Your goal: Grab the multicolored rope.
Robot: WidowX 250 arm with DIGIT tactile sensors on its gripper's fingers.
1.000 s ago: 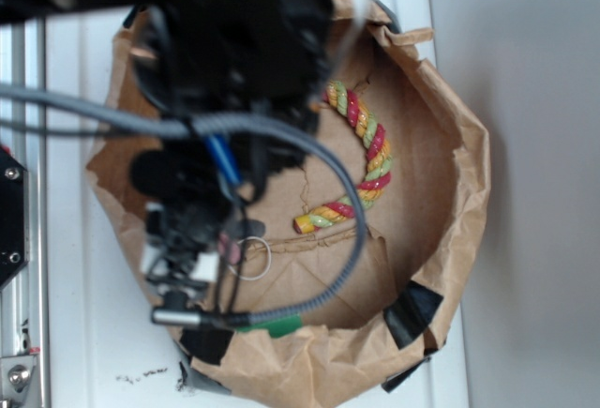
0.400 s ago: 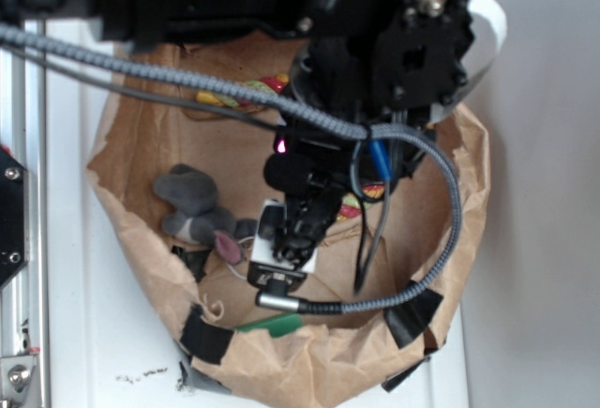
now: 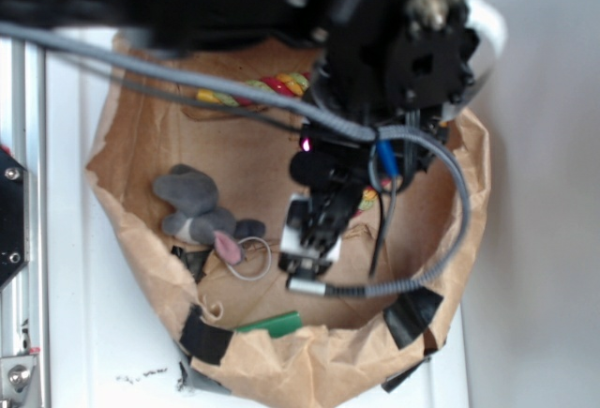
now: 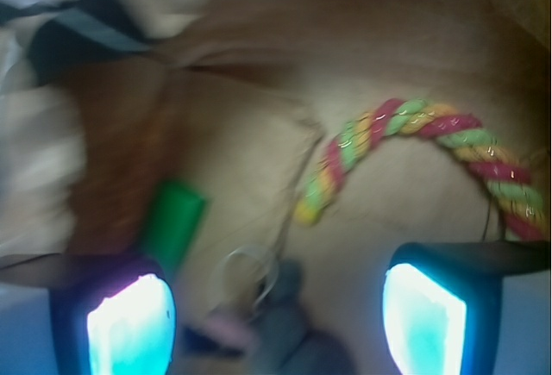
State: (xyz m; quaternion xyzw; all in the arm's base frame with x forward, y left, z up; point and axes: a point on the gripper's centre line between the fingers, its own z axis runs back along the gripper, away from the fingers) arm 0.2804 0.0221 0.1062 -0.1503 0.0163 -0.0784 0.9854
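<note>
One multicolored rope (image 4: 414, 146), one green block (image 4: 175, 222).

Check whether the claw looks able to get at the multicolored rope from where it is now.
Probably yes. In the wrist view the claw is open, and the multicolored rope lies bare on the brown paper ahead of it, nothing on it. The grey plush mouse lies apart.

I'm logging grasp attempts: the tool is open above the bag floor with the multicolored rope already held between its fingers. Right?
Not quite. The tool is open, but it holds nothing: the wrist view shows the multicolored rope lying on the paper bag floor ahead of the fingers, not between them.
</note>
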